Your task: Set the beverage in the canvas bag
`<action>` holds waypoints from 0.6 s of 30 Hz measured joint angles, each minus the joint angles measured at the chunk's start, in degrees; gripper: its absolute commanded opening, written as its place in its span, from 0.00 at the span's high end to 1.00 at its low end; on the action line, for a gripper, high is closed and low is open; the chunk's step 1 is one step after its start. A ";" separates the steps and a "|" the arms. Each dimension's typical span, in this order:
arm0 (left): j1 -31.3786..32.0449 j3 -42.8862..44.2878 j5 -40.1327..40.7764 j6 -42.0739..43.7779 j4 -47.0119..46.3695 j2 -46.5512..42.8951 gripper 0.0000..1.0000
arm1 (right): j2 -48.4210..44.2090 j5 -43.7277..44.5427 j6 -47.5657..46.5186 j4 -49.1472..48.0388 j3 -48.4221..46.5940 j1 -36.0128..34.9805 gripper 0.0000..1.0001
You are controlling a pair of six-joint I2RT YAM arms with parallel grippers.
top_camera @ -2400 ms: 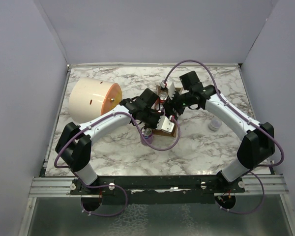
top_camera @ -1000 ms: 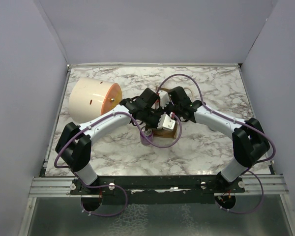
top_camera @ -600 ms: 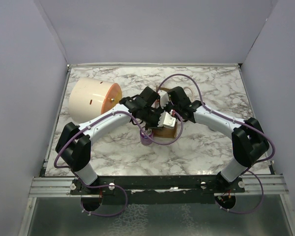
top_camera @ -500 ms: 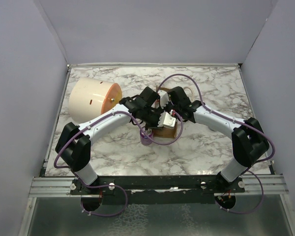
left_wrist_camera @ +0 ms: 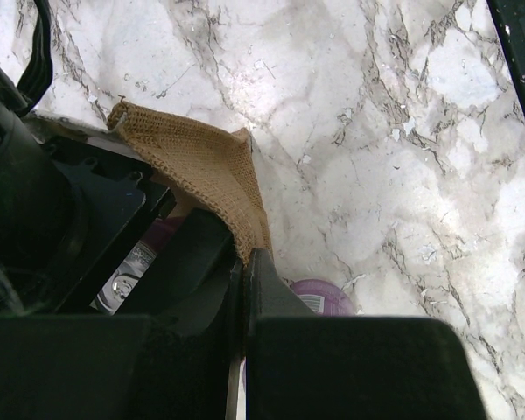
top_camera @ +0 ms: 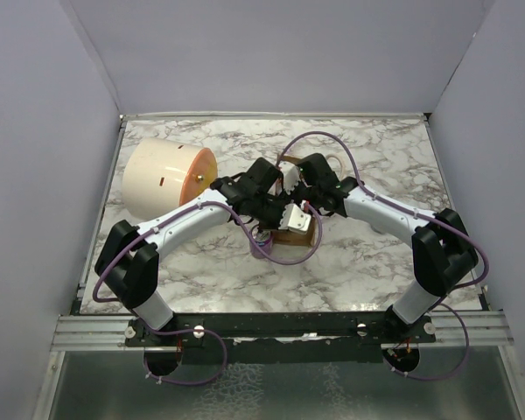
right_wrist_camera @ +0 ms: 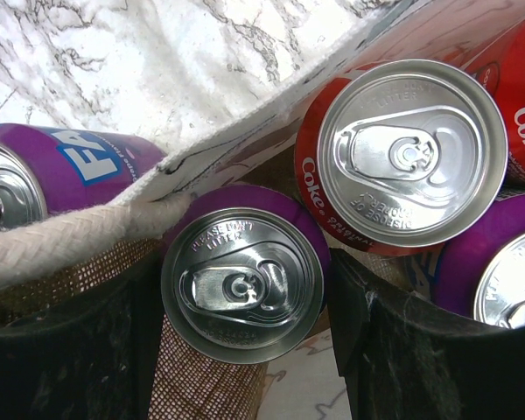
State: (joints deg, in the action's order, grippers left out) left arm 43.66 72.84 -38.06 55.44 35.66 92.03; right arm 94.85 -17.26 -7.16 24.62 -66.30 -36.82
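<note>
The canvas bag [top_camera: 301, 236] stands mid-table, tan burlap with a cream handle [right_wrist_camera: 61, 245]. My left gripper [left_wrist_camera: 243, 262] is shut on the bag's burlap rim [left_wrist_camera: 201, 166] and holds it up. My right gripper [right_wrist_camera: 242, 350] is over the bag's mouth, shut on an upright purple can [right_wrist_camera: 242, 284] that sits inside the bag. A red Coke can [right_wrist_camera: 411, 149] and another purple can [right_wrist_camera: 499, 280] stand in the bag beside it. In the top view both grippers, left [top_camera: 277, 213] and right [top_camera: 299, 210], meet over the bag.
A purple can [top_camera: 261, 248] stands on the marble just outside the bag's near-left side; it also shows in the right wrist view [right_wrist_camera: 35, 175] and the left wrist view [left_wrist_camera: 319, 296]. A large cream cylinder with an orange end [top_camera: 162, 179] lies at the back left.
My right gripper has come down to the bag's mouth with the purple can. In the last second both arms have barely moved.
</note>
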 measured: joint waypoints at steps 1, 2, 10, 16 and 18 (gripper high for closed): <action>0.07 0.00 -0.07 0.15 0.00 0.00 0.98 | 0.00 -0.04 -0.15 0.26 -0.11 0.00 0.34; 0.09 0.00 -0.11 0.31 0.02 0.00 0.97 | 0.00 -0.13 -0.35 0.63 -0.22 0.00 0.33; 0.35 0.00 -0.46 1.44 1.03 0.00 0.97 | 0.15 -0.46 -1.53 2.43 -1.03 0.00 0.18; 0.35 0.00 -1.03 1.88 1.77 0.00 0.97 | 0.20 -0.44 -2.08 3.26 -1.46 0.02 0.11; 0.35 0.00 -1.07 2.16 2.03 -0.02 0.97 | 0.20 -0.42 -2.05 4.02 -2.10 0.02 0.11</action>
State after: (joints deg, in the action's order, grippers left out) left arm 44.01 72.84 -39.13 57.60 37.69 92.01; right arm 95.04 -17.67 -9.21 28.64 -68.40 -36.80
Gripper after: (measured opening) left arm 0.029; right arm 0.873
